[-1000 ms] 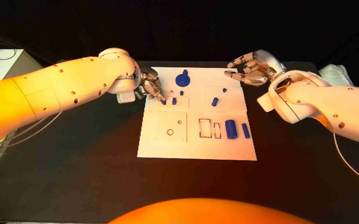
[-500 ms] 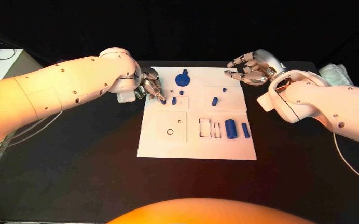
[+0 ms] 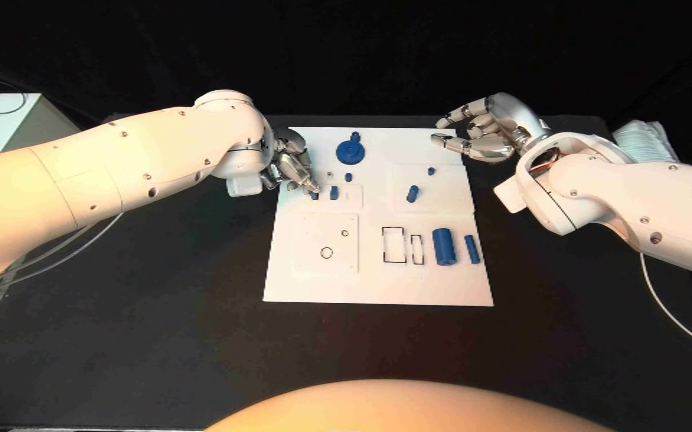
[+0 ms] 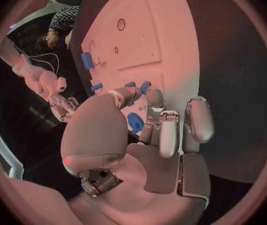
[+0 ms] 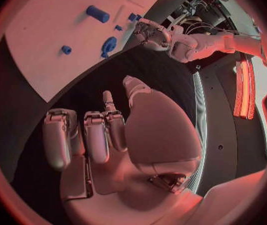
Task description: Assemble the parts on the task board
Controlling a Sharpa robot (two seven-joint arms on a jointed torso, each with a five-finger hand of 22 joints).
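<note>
No writing reads on the task board (image 3: 378,282).

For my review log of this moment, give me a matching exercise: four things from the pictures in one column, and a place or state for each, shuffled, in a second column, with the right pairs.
Things:
1. left hand
2. right hand
3. round blue part
4. two blue cylinders lying flat

Places or states:
A. near the far edge of the task board, in the middle
B. at the board's left far corner, fingertips down among small blue parts
C. off the board, past its right far corner, fingers curled, holding nothing
D. side by side in the board's right half, on the near side

Pairs: 1-B, 2-C, 3-A, 4-D
</note>
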